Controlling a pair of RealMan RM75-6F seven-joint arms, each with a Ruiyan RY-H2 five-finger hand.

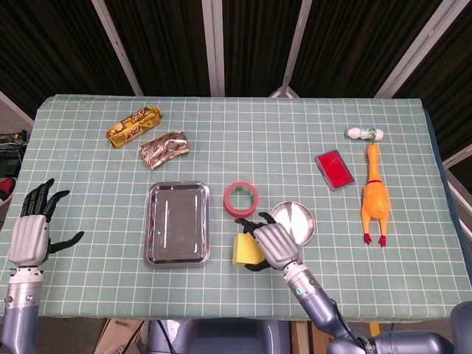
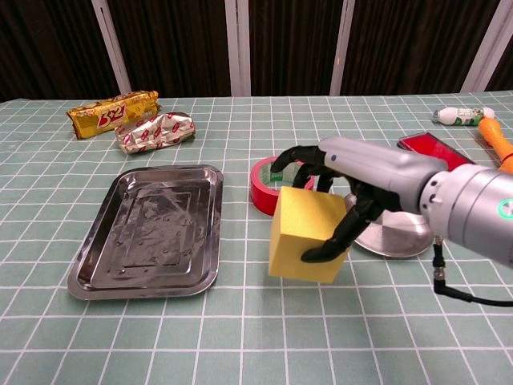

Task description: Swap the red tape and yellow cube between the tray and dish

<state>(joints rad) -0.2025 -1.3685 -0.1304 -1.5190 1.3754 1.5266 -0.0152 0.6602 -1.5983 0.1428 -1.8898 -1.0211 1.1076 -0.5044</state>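
At the far left, the left hand (image 1: 29,234) hovers over the table with its fingers spread and nothing in them; only the head view shows it. Up the table lie a gold snack bar (image 1: 133,125) and, just beside it, a crumpled silver wrapper (image 1: 164,149). The steel tray (image 1: 176,223) sits nearer the front edge with nothing in it. Right of the tray, the red tape (image 1: 242,199) lies flat on the cloth, outside both tray and dish. In front of the tape, the right hand (image 1: 271,245) grips the yellow cube (image 1: 245,249), fingers over its top and thumb against its side; in the chest view the cube (image 2: 309,245) is tilted and clear of the cloth, between tray and dish. The round dish (image 1: 293,223) behind the hand holds nothing. Farther right lie a red card (image 1: 334,169), a small white bottle (image 1: 365,133) and a rubber chicken (image 1: 374,196), the bottle near the chicken's head.
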